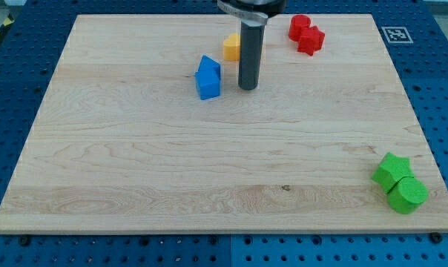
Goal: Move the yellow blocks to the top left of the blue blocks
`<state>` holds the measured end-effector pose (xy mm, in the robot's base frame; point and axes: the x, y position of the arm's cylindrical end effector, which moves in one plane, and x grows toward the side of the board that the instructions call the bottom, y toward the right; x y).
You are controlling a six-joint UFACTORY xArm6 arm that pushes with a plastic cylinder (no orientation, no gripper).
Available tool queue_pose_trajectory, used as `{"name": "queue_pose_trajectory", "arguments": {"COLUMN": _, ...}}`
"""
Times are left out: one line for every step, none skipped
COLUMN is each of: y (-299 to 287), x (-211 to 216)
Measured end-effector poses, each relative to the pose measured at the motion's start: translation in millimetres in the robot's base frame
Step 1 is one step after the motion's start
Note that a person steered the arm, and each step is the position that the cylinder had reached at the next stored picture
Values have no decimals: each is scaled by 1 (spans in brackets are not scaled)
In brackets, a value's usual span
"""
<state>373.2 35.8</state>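
Observation:
Two blue blocks [208,77] sit touching each other at the view's upper middle; their shapes are hard to make out. A yellow block [231,47] lies just up and right of them, partly hidden behind my rod. My tip [247,88] rests on the board just right of the blue blocks and below the yellow block, touching neither as far as I can tell. The rod rises from the tip to the view's top edge.
Two red blocks [305,33] sit together near the view's top, right of the rod. Two green blocks [399,183], one a star and one a cylinder, sit at the view's bottom right near the wooden board's edge [432,170].

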Motion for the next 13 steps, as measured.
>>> {"name": "queue_pose_trajectory", "arguments": {"y": 0, "x": -18}}
{"name": "queue_pose_trajectory", "arguments": {"y": 19, "x": -23}}
{"name": "queue_pose_trajectory", "arguments": {"y": 54, "x": -37}}
{"name": "queue_pose_trajectory", "arguments": {"y": 61, "x": -52}}
{"name": "queue_pose_trajectory", "arguments": {"y": 29, "x": -66}}
{"name": "queue_pose_trajectory", "arguments": {"y": -14, "x": -79}}
{"name": "queue_pose_trajectory", "arguments": {"y": -38, "x": -80}}
{"name": "queue_pose_trajectory", "arguments": {"y": -42, "x": -81}}
{"name": "queue_pose_trajectory", "arguments": {"y": -23, "x": -82}}
{"name": "queue_pose_trajectory", "arguments": {"y": -4, "x": -82}}
{"name": "queue_pose_trajectory", "arguments": {"y": -16, "x": -66}}
{"name": "queue_pose_trajectory", "arguments": {"y": -40, "x": -55}}
{"name": "queue_pose_trajectory", "arguments": {"y": -49, "x": -55}}
